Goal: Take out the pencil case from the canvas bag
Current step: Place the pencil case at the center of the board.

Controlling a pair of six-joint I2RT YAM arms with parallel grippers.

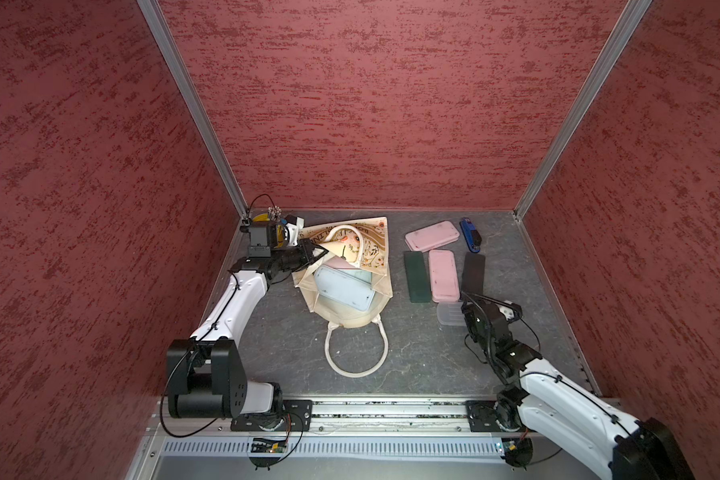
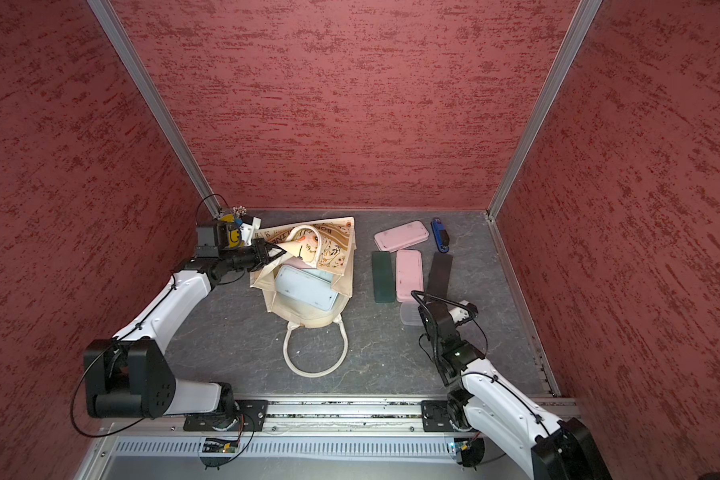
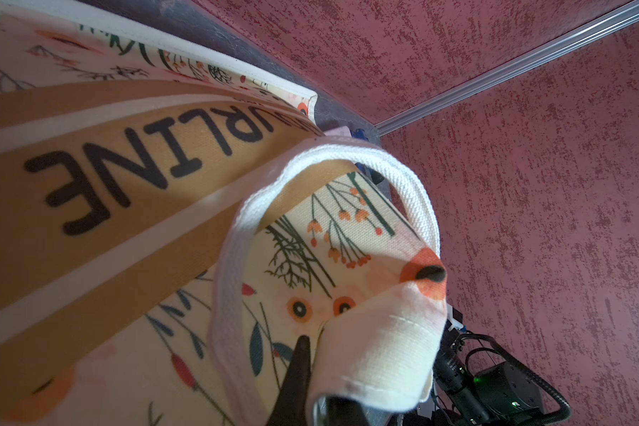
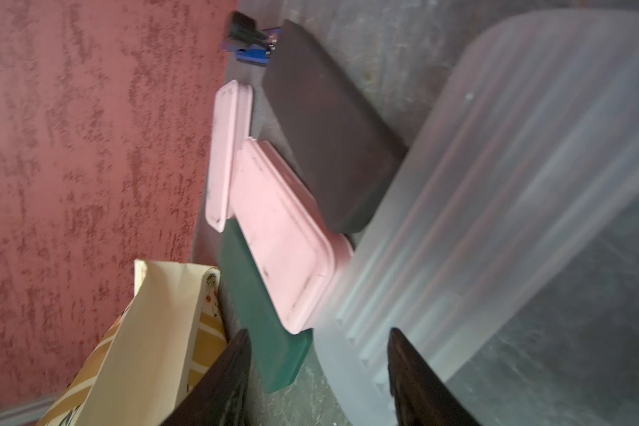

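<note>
Left end effector (image 1: pixel 314 251) pinches canvas bag (image 1: pixel 341 321) — pencil case (image 1: pixel 344 291) inside.

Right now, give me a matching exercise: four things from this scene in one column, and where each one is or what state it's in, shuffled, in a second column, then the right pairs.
Column one:
1. left hand
2. right hand
3. light blue case
4. blue stapler

Column two:
A. lying in the open mouth of the canvas bag
B. open, at the clear container
C. near the back wall, beside a pink case
D. shut on a fold of the canvas bag

Pairs: 1-D, 2-B, 3-A, 4-C.
</note>
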